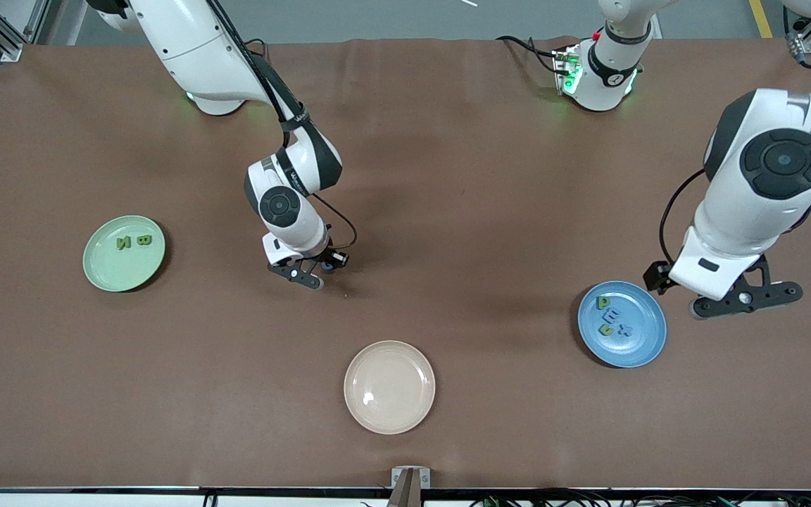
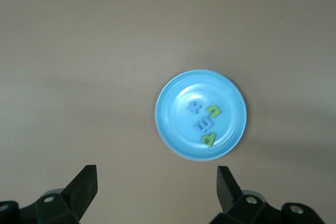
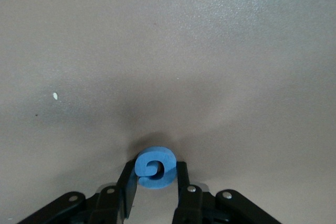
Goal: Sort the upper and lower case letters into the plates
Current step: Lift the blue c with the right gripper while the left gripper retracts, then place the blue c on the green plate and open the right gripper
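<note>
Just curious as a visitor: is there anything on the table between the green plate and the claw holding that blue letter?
No. In the front view, only bare brown tabletop lies between the green plate and the right claw gripping the blue letter.

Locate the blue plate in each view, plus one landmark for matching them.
Front view: blue plate lies toward the left arm's end of the table, just beside the open left gripper.
Left wrist view: blue plate sits near the middle, above the left gripper as shown.
Right wrist view: not in it.
Shared landmark: the letters lying in the plate.
</note>
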{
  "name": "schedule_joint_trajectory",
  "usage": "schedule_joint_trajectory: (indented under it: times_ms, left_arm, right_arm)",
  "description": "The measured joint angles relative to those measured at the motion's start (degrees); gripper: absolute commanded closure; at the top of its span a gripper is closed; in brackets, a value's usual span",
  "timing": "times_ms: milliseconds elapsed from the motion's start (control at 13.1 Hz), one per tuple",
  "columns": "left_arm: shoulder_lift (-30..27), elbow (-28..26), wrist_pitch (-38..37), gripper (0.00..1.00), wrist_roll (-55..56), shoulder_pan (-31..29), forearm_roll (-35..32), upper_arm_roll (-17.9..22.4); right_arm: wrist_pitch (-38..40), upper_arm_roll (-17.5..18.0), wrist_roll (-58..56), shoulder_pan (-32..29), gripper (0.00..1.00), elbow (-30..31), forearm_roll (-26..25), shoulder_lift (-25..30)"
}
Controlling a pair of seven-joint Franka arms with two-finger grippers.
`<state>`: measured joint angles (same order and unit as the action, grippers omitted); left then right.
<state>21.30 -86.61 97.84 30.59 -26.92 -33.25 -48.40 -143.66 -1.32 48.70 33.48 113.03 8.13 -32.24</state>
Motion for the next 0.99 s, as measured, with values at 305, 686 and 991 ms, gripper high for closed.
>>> schedule_joint_trajectory:
  times_ms: [305,686,991]
  left_arm:
    - [-5.1,4.4,-8.0,0.0,-7.4,0.0,5.9,-1.1]
    - [-13.6,5.2,-10.7,0.0,-14.3,15.3,19.4,21.2]
    - [-18.8,4.1,-12.6,0.0,-24.1,21.7,27.2,36.0]
  right_arm:
    - [0.2,-0.1,0.0,0.0,0.8,-0.1,0.0,0.0]
    - [19.8,-1.4,-6.9,-5.1,0.8,-1.5,-0.6,11.9]
    - [24.9,-1.9,-29.5,-20.0,0.8,6.5,-3.3,23.6]
